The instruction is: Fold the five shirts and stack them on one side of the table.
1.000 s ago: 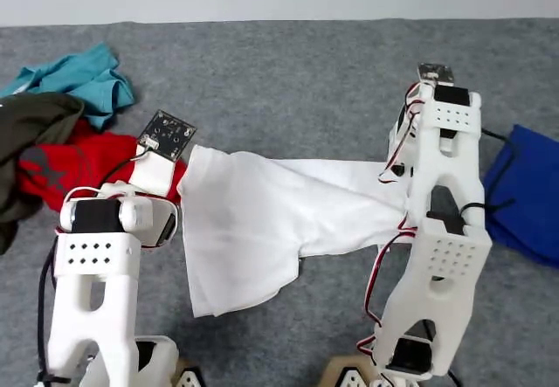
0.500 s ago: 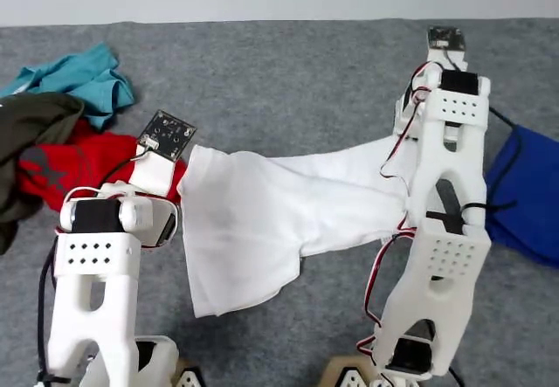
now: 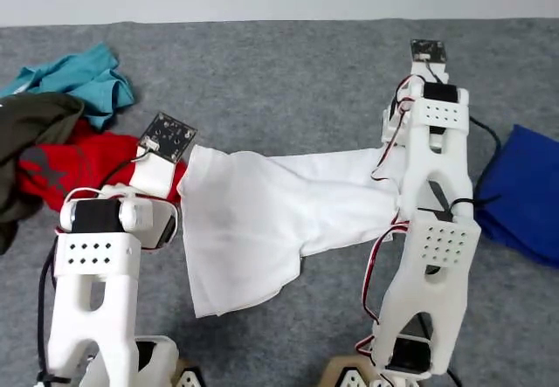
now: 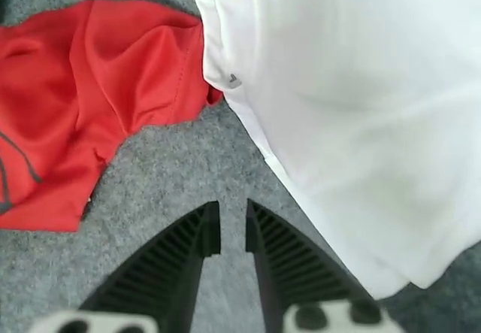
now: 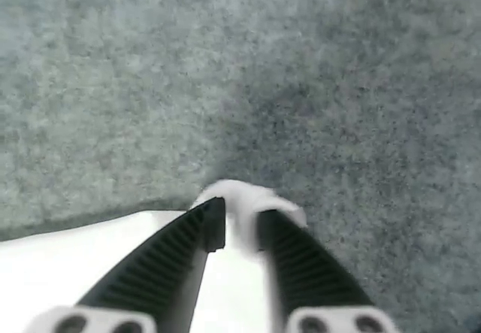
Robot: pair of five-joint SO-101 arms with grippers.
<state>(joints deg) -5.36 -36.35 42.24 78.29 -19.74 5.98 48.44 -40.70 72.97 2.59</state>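
The white shirt (image 3: 253,221) lies rumpled across the middle of the grey surface (image 3: 262,81), with one end drawn out into a narrow strip and pinched between the jaws of the right gripper (image 5: 239,231). Its opposite edge touches the crumpled red shirt (image 3: 83,164). A dark olive shirt (image 3: 26,129) is heaped over the red one's outer part, and the teal shirt (image 3: 83,77) is bunched just behind it. The blue shirt (image 3: 524,190) lies apart at the other side
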